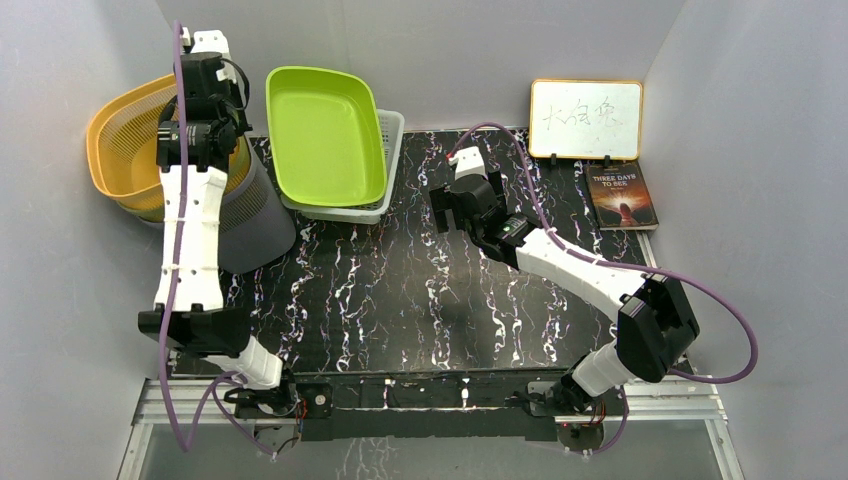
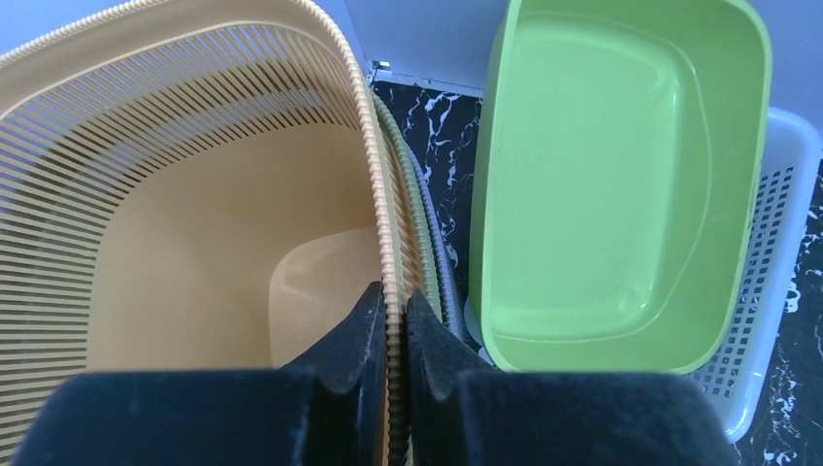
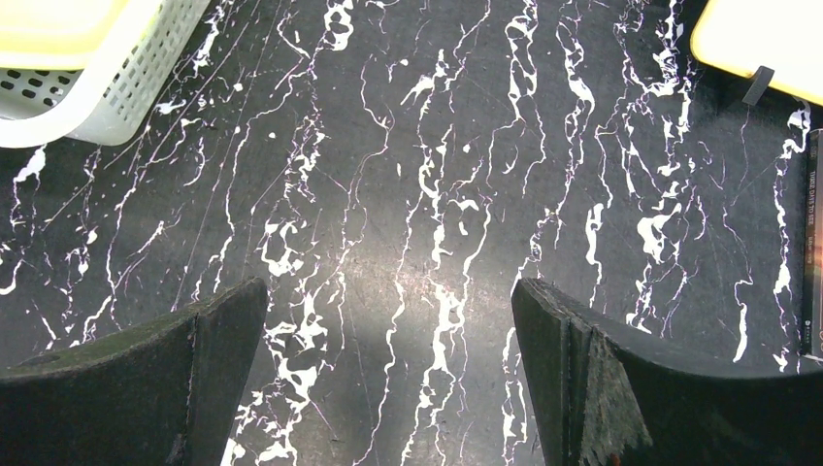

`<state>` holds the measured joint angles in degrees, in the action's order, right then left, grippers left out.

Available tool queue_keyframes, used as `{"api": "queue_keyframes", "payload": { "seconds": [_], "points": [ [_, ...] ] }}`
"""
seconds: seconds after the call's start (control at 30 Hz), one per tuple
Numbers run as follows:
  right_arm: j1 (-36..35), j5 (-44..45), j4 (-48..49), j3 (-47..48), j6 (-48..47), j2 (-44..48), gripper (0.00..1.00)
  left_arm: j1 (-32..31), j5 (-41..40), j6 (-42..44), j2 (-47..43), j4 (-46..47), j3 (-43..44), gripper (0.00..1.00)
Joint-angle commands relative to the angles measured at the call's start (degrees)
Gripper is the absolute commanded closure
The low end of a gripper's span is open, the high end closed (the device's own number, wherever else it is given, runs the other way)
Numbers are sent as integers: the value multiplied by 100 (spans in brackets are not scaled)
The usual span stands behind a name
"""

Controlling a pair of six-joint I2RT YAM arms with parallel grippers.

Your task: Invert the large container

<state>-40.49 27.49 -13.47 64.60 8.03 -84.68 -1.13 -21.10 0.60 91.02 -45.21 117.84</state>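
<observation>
A large orange slatted basket (image 1: 125, 150) sits tilted at the back left, nested in a grey slatted bin (image 1: 255, 225) that leans on the table. My left gripper (image 1: 205, 140) is shut on the orange basket's right rim. In the left wrist view the two fingers (image 2: 364, 330) pinch that ribbed rim (image 2: 388, 243), and my left gripper (image 2: 394, 301) looks into the basket's empty inside (image 2: 194, 272). The grey bin's rim (image 2: 432, 243) runs just beside it. My right gripper (image 1: 447, 205) is open and empty above the table's middle (image 3: 388, 301).
A green tub (image 1: 325, 135) lies in a white perforated basket (image 1: 390, 150) right of the orange basket; both show in the left wrist view (image 2: 611, 175) (image 2: 776, 243). A whiteboard (image 1: 586, 118) and a book (image 1: 622, 197) are at the back right. Grey walls enclose the table.
</observation>
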Motion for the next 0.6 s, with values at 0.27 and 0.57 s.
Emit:
{"api": "queue_keyframes", "payload": {
  "seconds": [0.27, 0.57],
  "points": [
    [-1, 21, -21, 219, 81, -115, 2, 14, -829, 413, -1353, 1245, 497, 100],
    [1, -112, -25, 375, 139, -67, 2, 15, -870, 652, -1564, 2074, 1142, 100]
  ]
}}
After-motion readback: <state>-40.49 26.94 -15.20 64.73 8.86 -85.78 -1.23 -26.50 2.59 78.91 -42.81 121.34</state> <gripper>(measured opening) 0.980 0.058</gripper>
